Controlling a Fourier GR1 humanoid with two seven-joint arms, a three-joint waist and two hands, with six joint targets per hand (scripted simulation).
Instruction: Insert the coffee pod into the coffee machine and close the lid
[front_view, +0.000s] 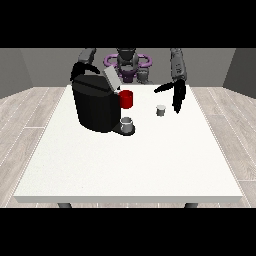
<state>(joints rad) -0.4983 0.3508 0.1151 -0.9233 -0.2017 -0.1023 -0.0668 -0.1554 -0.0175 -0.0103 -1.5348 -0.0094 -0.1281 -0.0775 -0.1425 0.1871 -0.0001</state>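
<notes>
The small grey cylindrical coffee pod (160, 110) stands on the white tabletop (130, 160), right of the black boxy coffee machine (95, 105), whose lid (111, 78) is raised. The hand at the view's right (177, 95) hangs just beside the pod, fingers extended, empty. The pod could be tipped by a misjudged approach. A grey cup (127, 123) sits at the machine's base; its contents cannot be told.

**Open table in front, clutter at the back left**

We see the near half of the large white table (130, 170) bare, so a hand could sweep there freely. At the back left the bulky black coffee machine (94, 106) blocks the way, its grey lid (111, 78) tilted up. A red pod holder sits at its side, a grey cup (127, 123) at its base. Between these and the small grey coffee pod (160, 110) we find a narrow gap.
</notes>
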